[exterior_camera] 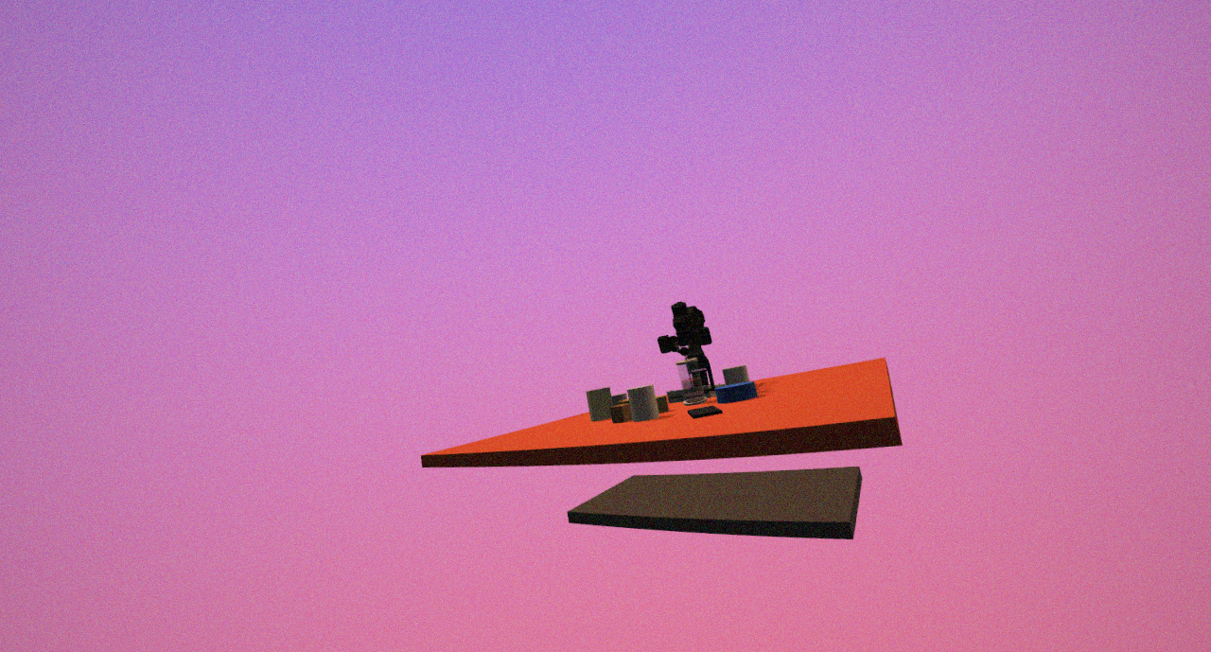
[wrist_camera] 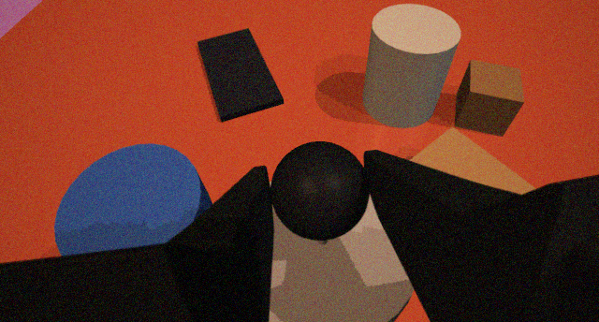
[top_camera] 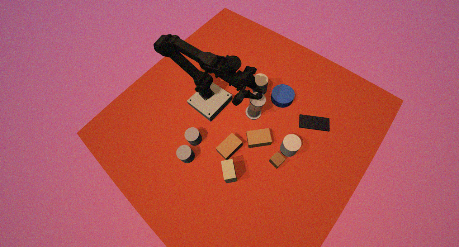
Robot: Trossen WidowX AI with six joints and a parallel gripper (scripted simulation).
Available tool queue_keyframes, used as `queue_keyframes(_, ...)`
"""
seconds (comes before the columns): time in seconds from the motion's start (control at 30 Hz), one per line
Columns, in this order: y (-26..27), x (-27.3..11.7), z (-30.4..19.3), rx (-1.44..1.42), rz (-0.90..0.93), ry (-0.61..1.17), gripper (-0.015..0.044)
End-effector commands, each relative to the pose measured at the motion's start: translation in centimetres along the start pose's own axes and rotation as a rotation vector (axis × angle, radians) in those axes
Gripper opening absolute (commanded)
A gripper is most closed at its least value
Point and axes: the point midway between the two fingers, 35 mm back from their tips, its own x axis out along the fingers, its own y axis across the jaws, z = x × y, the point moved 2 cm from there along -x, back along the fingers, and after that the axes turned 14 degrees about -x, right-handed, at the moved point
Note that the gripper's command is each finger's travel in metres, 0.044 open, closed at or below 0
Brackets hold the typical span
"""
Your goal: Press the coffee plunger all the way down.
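Note:
The coffee press stands upright, with a clear beaker [top_camera: 255,110] [exterior_camera: 687,380], a pale round lid [top_camera: 258,101] [wrist_camera: 323,285] and a pale round base. The black plunger knob [top_camera: 258,95] [wrist_camera: 319,191] is close above the lid; almost no rod shows below it in the wrist view. My gripper [top_camera: 257,95] [wrist_camera: 316,171] is shut on the knob, one finger touching each side. In the exterior view the arm's dark parts hide the knob. How the plunger disc sits inside the beaker is too small to tell.
A pale cylinder [top_camera: 261,80] stands close behind the press, and a blue disc [top_camera: 282,95] [wrist_camera: 128,196] beside it. A black slab [top_camera: 314,122] [wrist_camera: 240,76], tan blocks [top_camera: 259,137], a small brown block [top_camera: 277,159] and more cylinders [top_camera: 291,143] [wrist_camera: 412,74] lie or stand farther off.

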Motion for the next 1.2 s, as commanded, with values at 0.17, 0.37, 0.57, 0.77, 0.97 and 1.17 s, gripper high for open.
queue_keyframes(0.17, 0.0, 0.0, 0.0, 0.000, 0.000, 0.002, 0.0178)
queue_keyframes(0.37, 0.0, 0.0, 0.0, 0.000, 0.000, 0.002, 0.0336)
queue_keyframes(0.57, 0.0, 0.0, 0.0, 0.000, 0.000, 0.002, 0.0440)
queue_keyframes(0.77, -0.6, -1.6, 1.9, 0.004, 0.001, 0.007, 0.0440)
queue_keyframes(0.97, -1.7, -5.8, 5.4, 0.012, 0.003, 0.020, 0.0440)
queue_keyframes(1.17, -1.7, -5.9, 5.3, 0.012, 0.003, 0.020, 0.0440)
